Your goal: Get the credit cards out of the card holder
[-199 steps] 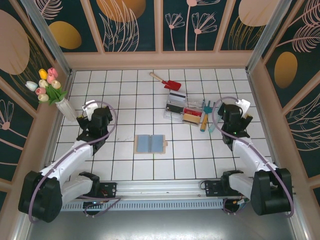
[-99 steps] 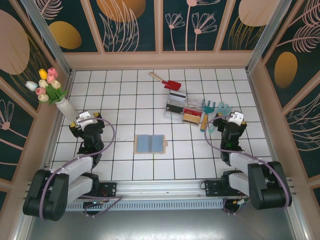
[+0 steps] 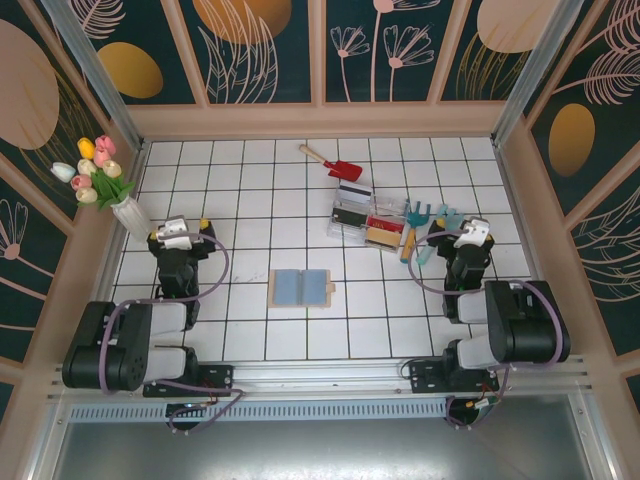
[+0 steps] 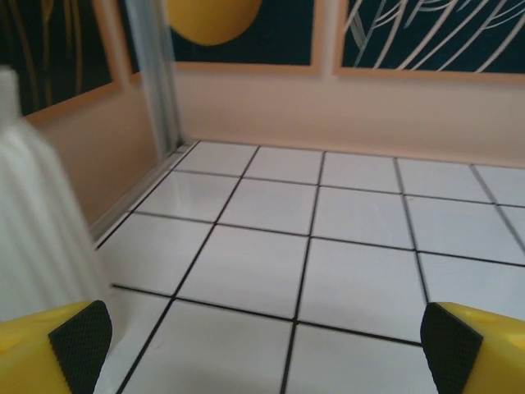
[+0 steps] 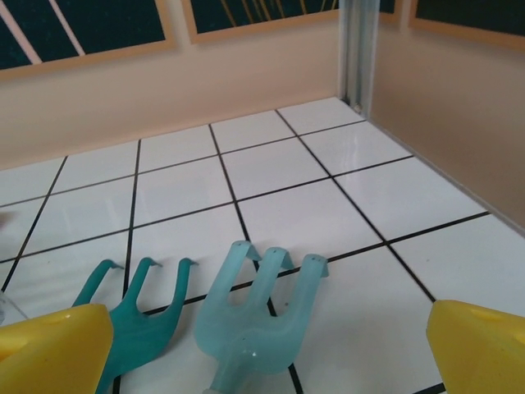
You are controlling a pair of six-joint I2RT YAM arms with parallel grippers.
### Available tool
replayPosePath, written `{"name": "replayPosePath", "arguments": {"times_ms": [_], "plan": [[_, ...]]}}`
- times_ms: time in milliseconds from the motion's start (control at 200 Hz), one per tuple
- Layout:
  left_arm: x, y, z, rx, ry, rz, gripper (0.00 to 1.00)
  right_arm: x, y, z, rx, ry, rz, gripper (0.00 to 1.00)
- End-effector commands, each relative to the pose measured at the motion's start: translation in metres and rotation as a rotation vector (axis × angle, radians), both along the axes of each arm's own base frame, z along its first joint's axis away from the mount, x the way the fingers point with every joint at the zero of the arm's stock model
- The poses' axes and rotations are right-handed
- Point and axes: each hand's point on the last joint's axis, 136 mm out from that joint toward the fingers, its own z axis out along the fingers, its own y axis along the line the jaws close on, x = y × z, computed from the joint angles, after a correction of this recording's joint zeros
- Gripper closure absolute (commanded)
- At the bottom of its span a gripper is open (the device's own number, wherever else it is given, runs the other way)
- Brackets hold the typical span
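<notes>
Left hand point(image 4: 262, 349): released, its yellow fingers with black ribbed pads point(image 4: 80, 345) spread wide over bare tile, nothing between them. A white fluted vase point(image 4: 33, 230) stands just beside its left finger. Right hand point(image 5: 267, 345): likewise released and empty, with two plastic toy rakes lying just ahead of it, one dark teal point(image 5: 139, 320) and one pale aqua point(image 5: 258, 316), three prongs each.

In the top view the card holder point(image 3: 300, 288) lies open and flat near the middle of the surface point(image 3: 250, 180), tan at the edges and blue-grey inside, well apart from both hands. The credit cards point(image 3: 383, 222), thin rectangles in red, dark and tan, sit in a clear plastic tray point(image 3: 340, 228) beyond it; whether any is left in the holder cannot be told. A red toy shovel point(image 3: 340, 165) lies farther back.

The surface is glossy white tile with black grout, enclosed by peach walls under dark floral panels. Both arms are folded low over their bases, hands level and facing the far wall.
</notes>
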Motion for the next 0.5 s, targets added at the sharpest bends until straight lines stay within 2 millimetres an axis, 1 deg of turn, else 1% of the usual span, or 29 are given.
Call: {"name": "replayPosePath", "arguments": {"times_ms": [0, 120, 175, 205, 250, 275, 370, 495], "plan": [[0.008, -0.016, 0.019, 0.005, -0.096, -0.1, 0.01, 0.007, 0.009, 0.021, -0.005, -0.103, 0.059, 0.01], [0.014, -0.014, 0.01, 0.005, -0.078, -0.089, 0.01, 0.011, 0.009, 0.014, -0.01, -0.086, 0.064, 0.01], [0.018, -0.014, 0.002, 0.004, -0.056, -0.085, 0.01, 0.014, 0.009, 0.012, -0.008, -0.071, 0.064, 0.01], [0.021, -0.012, 0.003, 0.003, -0.061, -0.076, 0.01, 0.016, 0.009, 0.011, -0.009, -0.066, 0.061, 0.01], [0.025, -0.009, -0.003, -0.008, -0.022, -0.062, 0.01, 0.02, 0.006, 0.009, -0.004, -0.049, 0.043, 0.01], [0.026, -0.007, -0.002, -0.014, -0.025, -0.055, 0.01, 0.022, 0.004, 0.007, -0.001, -0.038, 0.028, 0.01], [0.027, 0.0, -0.002, -0.028, -0.027, -0.013, 0.01, 0.022, 0.004, 0.007, 0.002, -0.036, 0.027, 0.01], [0.025, 0.001, -0.002, -0.027, -0.028, -0.009, 0.01, 0.022, 0.004, 0.007, 0.001, -0.037, 0.028, 0.01]]}}
